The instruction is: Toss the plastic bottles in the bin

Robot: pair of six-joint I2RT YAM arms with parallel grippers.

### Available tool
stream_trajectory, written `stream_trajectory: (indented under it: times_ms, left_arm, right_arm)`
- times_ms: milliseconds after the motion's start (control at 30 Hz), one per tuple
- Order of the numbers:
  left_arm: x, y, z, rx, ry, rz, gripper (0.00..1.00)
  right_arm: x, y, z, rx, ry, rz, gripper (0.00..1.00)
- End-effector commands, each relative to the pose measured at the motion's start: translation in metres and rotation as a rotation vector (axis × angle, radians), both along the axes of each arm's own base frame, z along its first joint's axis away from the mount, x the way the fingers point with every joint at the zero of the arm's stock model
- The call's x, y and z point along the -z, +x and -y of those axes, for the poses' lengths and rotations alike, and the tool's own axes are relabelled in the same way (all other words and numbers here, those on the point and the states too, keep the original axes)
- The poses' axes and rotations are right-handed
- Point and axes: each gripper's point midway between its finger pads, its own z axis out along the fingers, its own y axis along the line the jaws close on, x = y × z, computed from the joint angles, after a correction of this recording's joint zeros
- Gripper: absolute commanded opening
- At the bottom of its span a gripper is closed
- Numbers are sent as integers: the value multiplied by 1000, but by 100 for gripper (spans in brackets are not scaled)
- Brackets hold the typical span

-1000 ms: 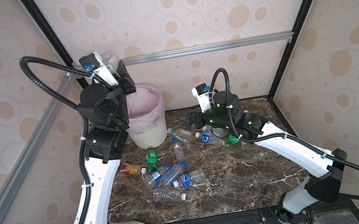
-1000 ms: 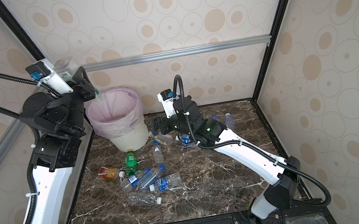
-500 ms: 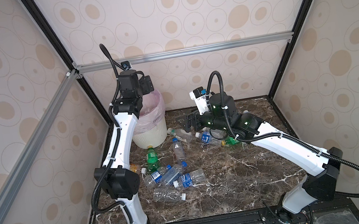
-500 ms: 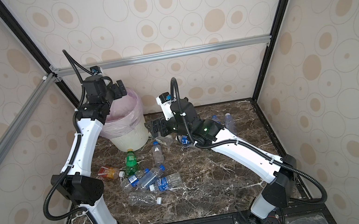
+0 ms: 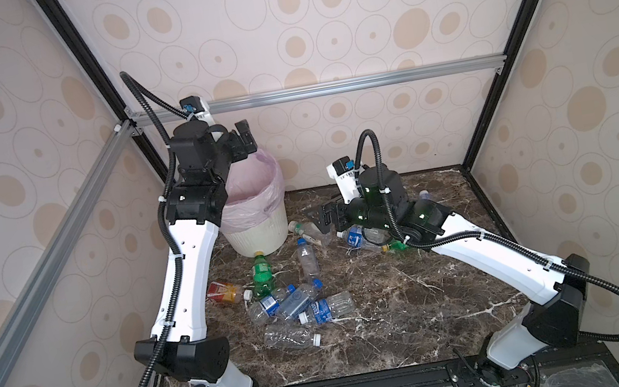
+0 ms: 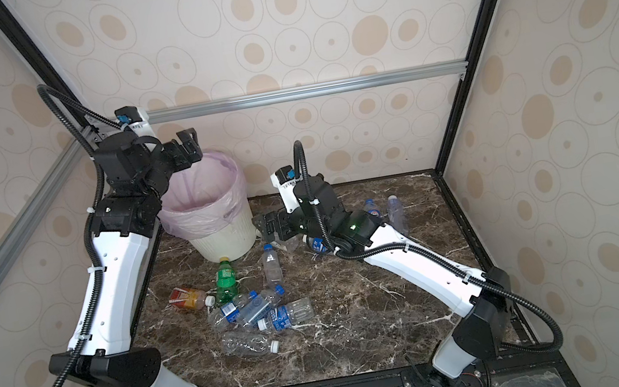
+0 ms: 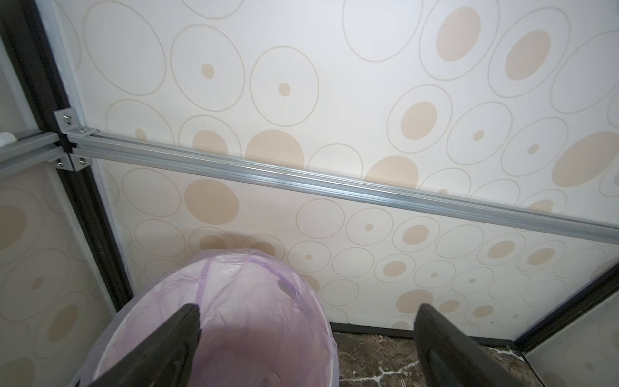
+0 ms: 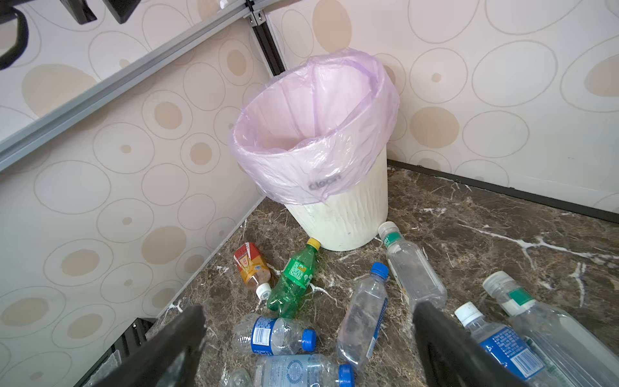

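Note:
The bin [image 5: 263, 231], cream-white with a pink bag over its rim, stands in the back left corner and shows in both top views [image 6: 227, 243]. My left gripper [image 5: 244, 141] hangs open and empty just above the bin's rim [image 7: 234, 301]. Several plastic bottles lie on the marble floor: a green one [image 5: 260, 271], a clear cluster with blue caps [image 5: 295, 302], and more under my right arm [image 5: 356, 235]. My right gripper [image 5: 329, 216] is open low over the bottles beside the bin [image 8: 341, 214], with a clear blue-capped bottle [image 8: 363, 315] between its fingers, untouched.
An orange-labelled bottle [image 5: 224, 293] lies near the left wall. Two clear bottles [image 6: 394, 210] rest at the back right. An aluminium rail [image 5: 345, 85] crosses the back wall above the bin. Black frame edges border the marble floor [image 5: 402, 314].
A second ago my left gripper held a clear bottle up by the bin; now it stands open and empty over the rim. The right arm has barely moved.

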Motion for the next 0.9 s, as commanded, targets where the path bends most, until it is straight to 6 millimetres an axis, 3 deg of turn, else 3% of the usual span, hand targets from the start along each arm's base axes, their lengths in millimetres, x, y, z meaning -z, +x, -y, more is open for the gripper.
stream_trajectory:
  times_ms: [0,233,533,767,867]
  left_arm:
    - [18,-2,18,71,-20,-52,99]
    - [32,-20,43,156,-45,-91,99]
    - [84,-47,83,274,-117,-211,99]
    - [148,-79,104,321,-111,-362,99]
    - [186,-97,109,312,-77,-463,99]
  right_arm:
    - [-6,-8,7,14,15,12,100]
    - [16,-12,17,35,-27,-19,100]
    - [71,-29,45,78,-116,-83,100]
    - [109,-41,70,130,-161,-125,100]
    - [121,-42,78,147,-167,-148,100]
